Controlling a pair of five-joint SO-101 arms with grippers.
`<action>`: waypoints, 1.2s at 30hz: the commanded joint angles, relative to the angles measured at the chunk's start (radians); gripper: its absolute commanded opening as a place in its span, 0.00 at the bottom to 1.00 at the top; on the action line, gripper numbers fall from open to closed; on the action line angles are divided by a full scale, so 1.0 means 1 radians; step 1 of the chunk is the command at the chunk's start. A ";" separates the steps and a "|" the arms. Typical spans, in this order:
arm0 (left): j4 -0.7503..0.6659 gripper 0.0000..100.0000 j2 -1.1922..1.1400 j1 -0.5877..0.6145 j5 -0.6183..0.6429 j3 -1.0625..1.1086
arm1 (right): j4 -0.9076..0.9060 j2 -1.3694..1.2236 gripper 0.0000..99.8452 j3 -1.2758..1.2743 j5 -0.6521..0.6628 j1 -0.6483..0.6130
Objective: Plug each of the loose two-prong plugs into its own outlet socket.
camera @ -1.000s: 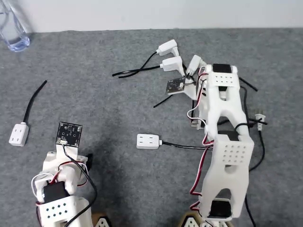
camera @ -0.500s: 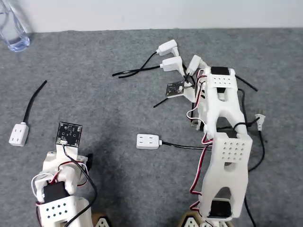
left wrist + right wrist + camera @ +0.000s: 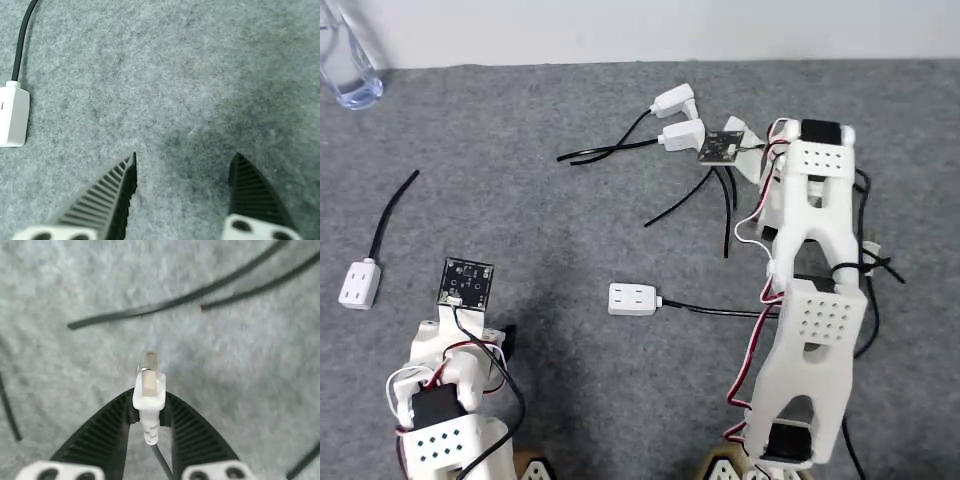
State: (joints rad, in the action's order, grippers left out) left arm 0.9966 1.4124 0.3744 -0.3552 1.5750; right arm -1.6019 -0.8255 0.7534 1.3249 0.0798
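My right gripper (image 3: pixel 149 399) is shut on a white two-prong plug (image 3: pixel 148 385), prongs pointing away from the wrist, above the grey carpet. In the high view this arm (image 3: pixel 810 200) stretches to the back right, with the held plug's black cord (image 3: pixel 725 205) hanging below it. White outlet blocks with plugs (image 3: pixel 672 100) (image 3: pixel 682 135) in them lie just left of it. A white outlet block (image 3: pixel 633 298) sits mid-table, and another outlet block (image 3: pixel 360 283) (image 3: pixel 12 115) lies at the far left. My left gripper (image 3: pixel 184 162) is open over bare carpet, near that outlet.
Loose black cords (image 3: pixel 605 152) (image 3: pixel 170 302) trail across the carpet behind the middle outlet. Another small plug (image 3: pixel 868 250) with its cord lies beside the right arm. A clear bottle (image 3: pixel 345 60) stands at the back left corner. The left arm (image 3: pixel 445 400) is at the front left.
The right arm swung toward the back right, carrying the plug, and its cord now trails down. The left arm has not moved.
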 commanded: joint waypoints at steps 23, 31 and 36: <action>-0.015 0.28 0.006 -0.009 0.006 -0.005 | -0.197 0.002 0.22 0.041 -0.098 0.047; -0.017 0.28 0.006 -0.009 0.006 -0.007 | -0.199 0.004 0.22 -0.029 -0.118 0.007; -0.017 0.28 0.006 -0.009 0.006 -0.007 | -0.199 0.039 0.22 -0.123 -0.118 -0.035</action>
State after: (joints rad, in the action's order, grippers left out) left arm 0.9966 1.4124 0.3744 -0.3552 1.5750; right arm -1.7538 -0.8608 0.6659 1.2144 0.0736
